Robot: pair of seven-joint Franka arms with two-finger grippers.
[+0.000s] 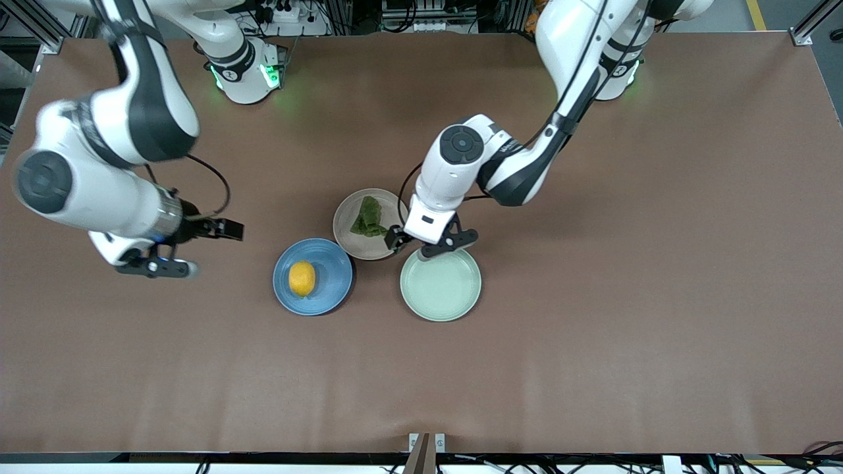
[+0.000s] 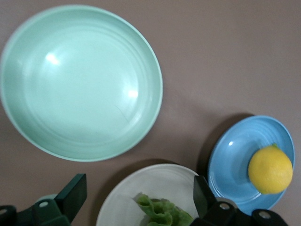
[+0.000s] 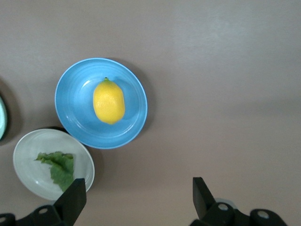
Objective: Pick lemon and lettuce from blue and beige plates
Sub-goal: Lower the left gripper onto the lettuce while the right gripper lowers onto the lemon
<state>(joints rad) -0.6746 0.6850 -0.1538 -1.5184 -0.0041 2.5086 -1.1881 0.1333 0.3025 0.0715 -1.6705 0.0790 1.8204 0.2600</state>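
The yellow lemon (image 1: 302, 278) lies on the blue plate (image 1: 332, 273). The green lettuce (image 1: 368, 217) lies on the beige plate (image 1: 348, 220), which is farther from the front camera. My left gripper (image 1: 428, 247) is open and empty, over the beige plate's rim where it meets the mint plate. In the left wrist view (image 2: 136, 197) the lettuce (image 2: 162, 212) shows between its fingers, with the lemon (image 2: 270, 169) off to one side. My right gripper (image 1: 195, 249) is open and empty over bare table, toward the right arm's end from the blue plate. The right wrist view (image 3: 136, 197) shows the lemon (image 3: 108, 101) and lettuce (image 3: 59, 167).
An empty pale mint-green plate (image 1: 440, 284) sits beside the blue plate, toward the left arm's end, and fills much of the left wrist view (image 2: 80, 82). The three plates cluster at mid-table on the brown table top (image 1: 593, 329).
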